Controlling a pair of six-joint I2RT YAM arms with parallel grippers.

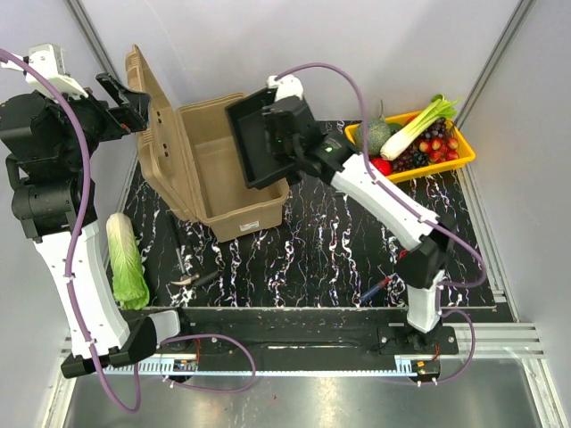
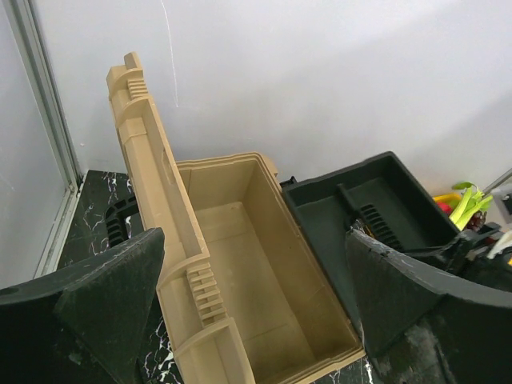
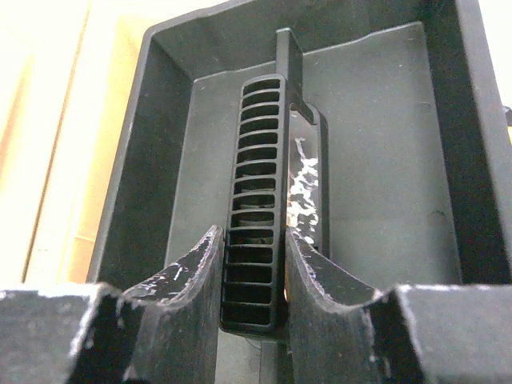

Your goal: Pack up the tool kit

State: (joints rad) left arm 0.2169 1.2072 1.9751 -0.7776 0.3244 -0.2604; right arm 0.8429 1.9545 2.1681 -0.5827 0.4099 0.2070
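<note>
right end effector (image 3: pixel 254 276) clamped on ribbed handle (image 3: pixel 258 200); black inner tray (image 3: pixel 384 152); tan toolbox (image 3: pixel 56 120) left

Left tool (image 2: pixel 252 248) raised, fingers (image 2: pixel 120 280) spread wide; right arm (image 1: pixel 384 192) outstretched, right tool (image 3: pixel 252 240) clamped on tray handle (image 3: pixel 256 160).

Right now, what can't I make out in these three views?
Top view: small hand tools too small and dark against the marbled mat to identify.
Top view: tan hard-plastic toolbox floor partly hidden by the black inner tray held in the right gripper.
Right wrist view: toolbox washed out, cut by left edge.
</note>
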